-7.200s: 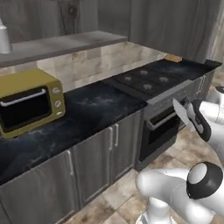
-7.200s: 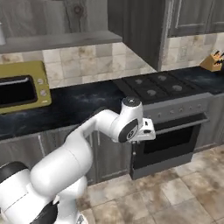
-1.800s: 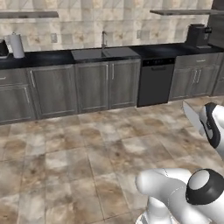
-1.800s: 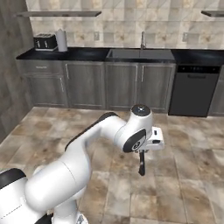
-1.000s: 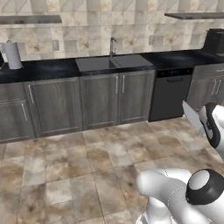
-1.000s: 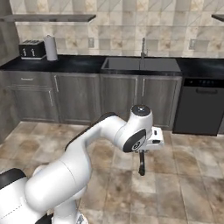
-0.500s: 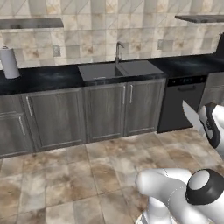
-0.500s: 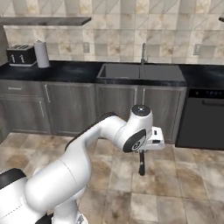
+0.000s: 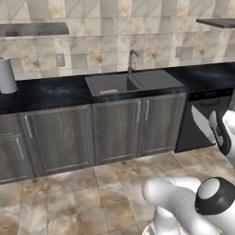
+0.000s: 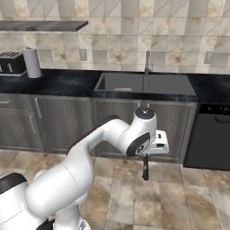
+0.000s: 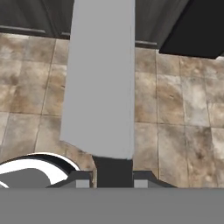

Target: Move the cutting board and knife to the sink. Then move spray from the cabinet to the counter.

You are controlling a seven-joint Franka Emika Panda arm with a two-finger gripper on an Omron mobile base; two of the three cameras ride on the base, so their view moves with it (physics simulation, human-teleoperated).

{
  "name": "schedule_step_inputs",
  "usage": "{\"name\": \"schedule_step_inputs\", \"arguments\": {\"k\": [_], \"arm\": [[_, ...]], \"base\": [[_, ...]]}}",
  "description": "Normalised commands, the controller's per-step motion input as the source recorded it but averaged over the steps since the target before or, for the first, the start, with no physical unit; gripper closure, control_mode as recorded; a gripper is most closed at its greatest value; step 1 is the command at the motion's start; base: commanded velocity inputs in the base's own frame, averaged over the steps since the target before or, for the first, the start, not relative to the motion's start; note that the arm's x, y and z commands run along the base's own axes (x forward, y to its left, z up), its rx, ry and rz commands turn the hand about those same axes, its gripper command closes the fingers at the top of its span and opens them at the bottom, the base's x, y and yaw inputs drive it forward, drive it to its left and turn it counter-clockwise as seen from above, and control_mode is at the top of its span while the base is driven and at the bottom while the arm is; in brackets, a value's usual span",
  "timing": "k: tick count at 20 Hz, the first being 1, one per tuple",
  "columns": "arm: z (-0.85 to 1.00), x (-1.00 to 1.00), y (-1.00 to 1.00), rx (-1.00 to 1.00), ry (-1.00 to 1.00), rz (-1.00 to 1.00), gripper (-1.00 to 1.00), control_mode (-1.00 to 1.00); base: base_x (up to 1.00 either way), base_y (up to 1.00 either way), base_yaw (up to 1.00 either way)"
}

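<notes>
Knife (image 11: 99, 83) delivery is what I am carrying out, my jaws pinching its dark handle above the floor, facing the sink (image 9: 120, 84), where the cutting board (image 9: 109, 92) seemingly lies; next, reaching over the counter (image 9: 46, 94).

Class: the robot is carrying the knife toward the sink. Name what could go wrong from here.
1. The gripper pinches only the knife by its thin handle, so the long blade may swing or slip out.
2. The cutting board already lies in the sink; a dropped knife could hit it or the faucet.
</notes>
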Motion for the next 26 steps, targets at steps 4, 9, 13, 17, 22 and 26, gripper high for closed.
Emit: {"name": "schedule_step_inputs", "arguments": {"k": [4, 9, 13, 17, 22, 26], "arm": [[0.0, 0.0, 0.0, 0.0, 0.0, 0.0, 1.0, 1.0], [0.0, 0.0, 0.0, 0.0, 0.0, 0.0, 1.0, 1.0], [0.0, 0.0, 0.0, 0.0, 0.0, 0.0, 1.0, 1.0], [0.0, 0.0, 0.0, 0.0, 0.0, 0.0, 1.0, 1.0], [0.0, 0.0, 0.0, 0.0, 0.0, 0.0, 1.0, 1.0], [0.0, 0.0, 0.0, 0.0, 0.0, 0.0, 1.0, 1.0]], "base": [[0.76, -0.17, 0.01], [0.74, -0.23, 0.01], [0.71, -0.25, 0.02], [0.66, -0.25, 0.05], [0.63, -0.26, 0.05], [0.68, -0.2, 0.05]]}}
